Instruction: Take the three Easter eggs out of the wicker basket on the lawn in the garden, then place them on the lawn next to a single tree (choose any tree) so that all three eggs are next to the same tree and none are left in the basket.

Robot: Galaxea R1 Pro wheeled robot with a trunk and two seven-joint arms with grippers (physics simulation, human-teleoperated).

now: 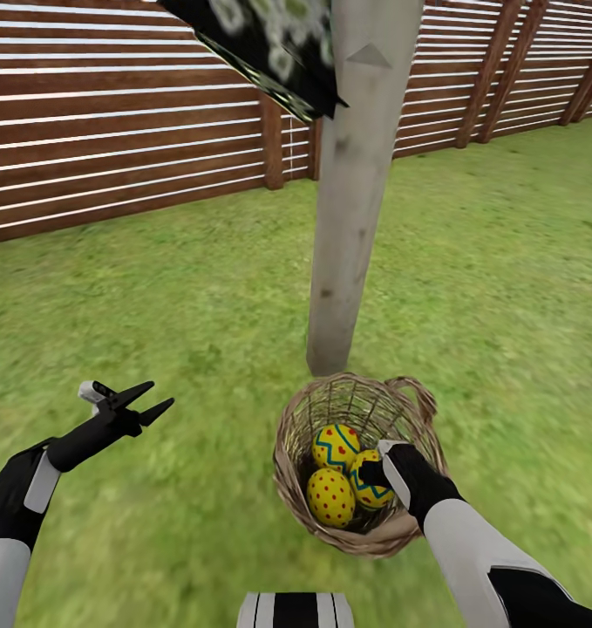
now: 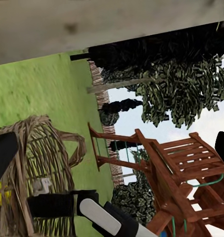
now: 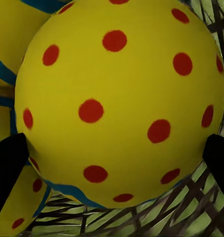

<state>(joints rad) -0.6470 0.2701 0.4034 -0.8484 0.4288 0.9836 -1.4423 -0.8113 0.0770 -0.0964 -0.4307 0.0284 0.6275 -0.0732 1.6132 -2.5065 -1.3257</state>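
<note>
The wicker basket (image 1: 289, 436) stands on the lawn (image 1: 156, 279) right at the foot of a pale tree trunk (image 1: 352, 218). All three Easter eggs lie inside it: one with a blue zigzag (image 1: 336, 445), a dotted one (image 1: 330, 498) and a third (image 1: 371, 493) partly under my right hand. My right gripper (image 1: 374, 474) reaches down into the basket. In the right wrist view the third egg sits between its spread fingers (image 3: 5, 168), and the gripper (image 3: 112, 160) is open. My left gripper (image 1: 156, 394) hovers open and empty over the grass left of the basket.
A brown slatted fence (image 1: 112, 113) runs along the back. Dark blossom-flecked foliage (image 1: 261, 44) hangs beside the trunk. The left wrist view shows the basket (image 2: 42, 163), the trunk (image 2: 92, 24) and a red-brown playset (image 2: 181, 168) farther off. Open grass lies left and right of the tree.
</note>
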